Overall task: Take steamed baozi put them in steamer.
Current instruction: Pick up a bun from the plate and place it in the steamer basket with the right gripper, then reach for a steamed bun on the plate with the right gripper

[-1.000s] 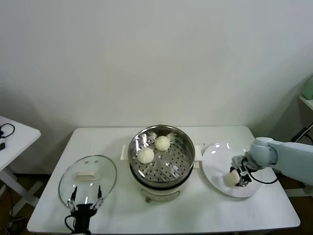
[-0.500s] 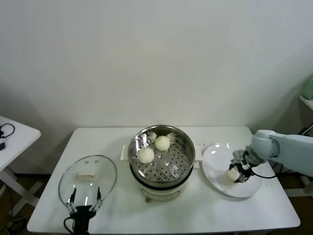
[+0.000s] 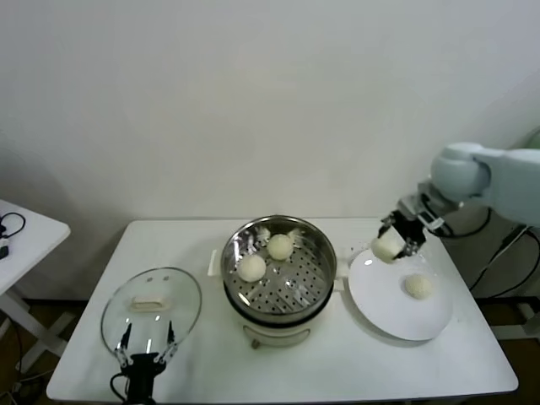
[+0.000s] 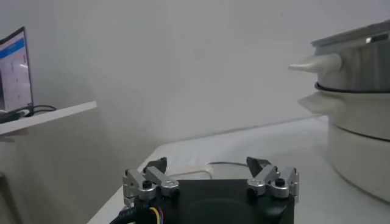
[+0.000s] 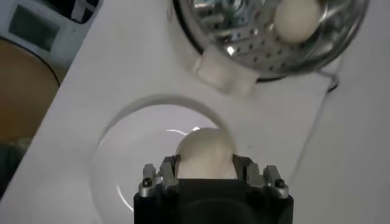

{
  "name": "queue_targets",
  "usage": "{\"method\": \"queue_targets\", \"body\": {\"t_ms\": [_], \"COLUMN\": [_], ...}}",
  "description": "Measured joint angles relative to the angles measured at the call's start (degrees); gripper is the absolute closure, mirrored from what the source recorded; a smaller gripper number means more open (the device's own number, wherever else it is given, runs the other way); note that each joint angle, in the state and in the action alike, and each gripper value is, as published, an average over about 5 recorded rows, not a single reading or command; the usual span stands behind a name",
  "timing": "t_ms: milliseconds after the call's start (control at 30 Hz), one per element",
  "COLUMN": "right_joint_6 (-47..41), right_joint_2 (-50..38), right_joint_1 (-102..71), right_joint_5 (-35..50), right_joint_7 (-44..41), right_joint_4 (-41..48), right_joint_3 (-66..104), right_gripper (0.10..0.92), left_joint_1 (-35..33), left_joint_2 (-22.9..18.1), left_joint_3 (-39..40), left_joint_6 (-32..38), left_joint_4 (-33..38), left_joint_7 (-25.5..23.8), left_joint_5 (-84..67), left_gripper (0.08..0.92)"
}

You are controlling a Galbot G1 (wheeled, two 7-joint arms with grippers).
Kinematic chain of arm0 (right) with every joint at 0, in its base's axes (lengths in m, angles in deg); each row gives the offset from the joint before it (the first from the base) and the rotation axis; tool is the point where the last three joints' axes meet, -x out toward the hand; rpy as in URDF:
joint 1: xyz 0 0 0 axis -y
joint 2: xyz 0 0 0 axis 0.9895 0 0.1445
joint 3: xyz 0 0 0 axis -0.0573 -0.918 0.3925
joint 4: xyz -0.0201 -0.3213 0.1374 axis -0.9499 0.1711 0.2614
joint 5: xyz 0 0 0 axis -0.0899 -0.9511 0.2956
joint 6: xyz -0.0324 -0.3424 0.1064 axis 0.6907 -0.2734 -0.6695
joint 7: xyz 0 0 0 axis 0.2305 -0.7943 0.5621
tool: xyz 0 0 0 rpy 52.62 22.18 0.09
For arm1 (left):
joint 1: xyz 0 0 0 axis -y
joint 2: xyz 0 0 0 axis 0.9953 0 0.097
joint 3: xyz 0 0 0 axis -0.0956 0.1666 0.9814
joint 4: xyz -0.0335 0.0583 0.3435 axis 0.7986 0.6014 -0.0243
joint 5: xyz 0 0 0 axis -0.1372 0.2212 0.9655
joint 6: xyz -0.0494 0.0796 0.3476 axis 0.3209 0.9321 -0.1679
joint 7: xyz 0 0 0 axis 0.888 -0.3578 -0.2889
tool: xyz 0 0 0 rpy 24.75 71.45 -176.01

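My right gripper [image 3: 394,243] is shut on a cream-white baozi [image 3: 386,246] and holds it in the air above the left edge of the white plate [image 3: 388,312], to the right of the steamer [image 3: 278,268]. The held baozi fills the jaws in the right wrist view [image 5: 205,153]. Two baozi [image 3: 251,267] [image 3: 280,246] lie on the perforated tray inside the steamer. One more baozi [image 3: 417,286] rests on the plate. My left gripper [image 3: 146,348] is open and parked at the table's front left.
A round glass lid [image 3: 152,305] with a white handle lies flat left of the steamer, just beyond the left gripper. A small white side table [image 3: 21,232] stands at far left. The steamer's white side handle [image 5: 214,68] faces the plate.
My right gripper has lifted one baozi off the plate and carried it up and toward the steamer. A second baozi on the plate has come into view. The left arm has not moved.
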Motion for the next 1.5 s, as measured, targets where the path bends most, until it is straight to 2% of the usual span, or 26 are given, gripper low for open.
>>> {"method": "queue_targets", "body": {"t_ms": [333,700,1233,1500], "right_joint_6": [4.77,4.02,-1.33,-2.16], "right_joint_2": [8.18,16.78,23.65,25.90], "right_joint_1": [7.01,2.43,-9.86,-12.63], "right_joint_5": [-4.72,-14.00,-25.99,-28.41], "right_joint_7": [-0.90,0.73,2.70,3.00], "right_joint_4": [-9.00,-15.27,-15.06,-13.30], "right_joint_3": [6.42,11.21,12.56,13.74], "right_gripper": [0.414,0.414,0.414,0.421], "left_joint_1": [0.15,0.06,0.34,0.33], "left_joint_2": [0.09,0.40,0.53,0.63], "left_joint_3": [-0.33,-1.34,-2.03,-2.71], "left_joint_6": [0.25,0.56,1.60,2.03], "left_joint_4": [-0.32,-0.59,-1.93,-2.17], "left_joint_7": [0.10,0.12,0.56,0.93], "left_joint_5": [-0.15,-0.42,-0.41,-0.44], "left_gripper": [0.177,0.177,0.177,0.177]}}
